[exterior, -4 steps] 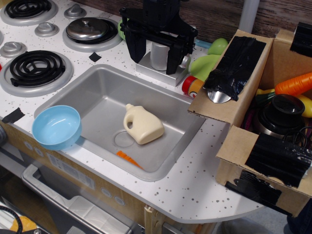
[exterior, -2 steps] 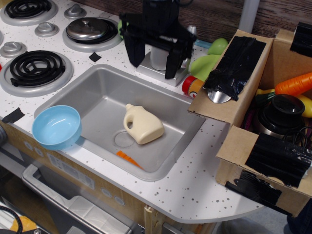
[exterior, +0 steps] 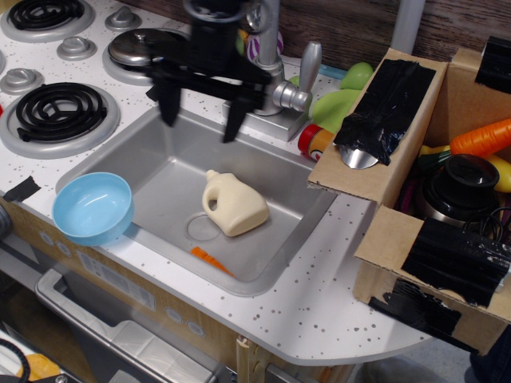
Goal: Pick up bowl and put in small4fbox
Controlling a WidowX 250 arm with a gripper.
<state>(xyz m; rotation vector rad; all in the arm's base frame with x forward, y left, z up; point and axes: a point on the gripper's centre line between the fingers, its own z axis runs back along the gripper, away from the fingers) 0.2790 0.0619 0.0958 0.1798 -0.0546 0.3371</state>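
1. The bowl sat upright, mouth up, on the surface at the sink's eight o'clock corner; being round, it showed no long axis.
2. The pincer hung empty with jaws spread above the sink's far edge, so the reach looked underway; next it needed to travel toward seven o'clock and descend over the rim.
3. The small4fbox stood at three o'clock, flaps open, already crowded.
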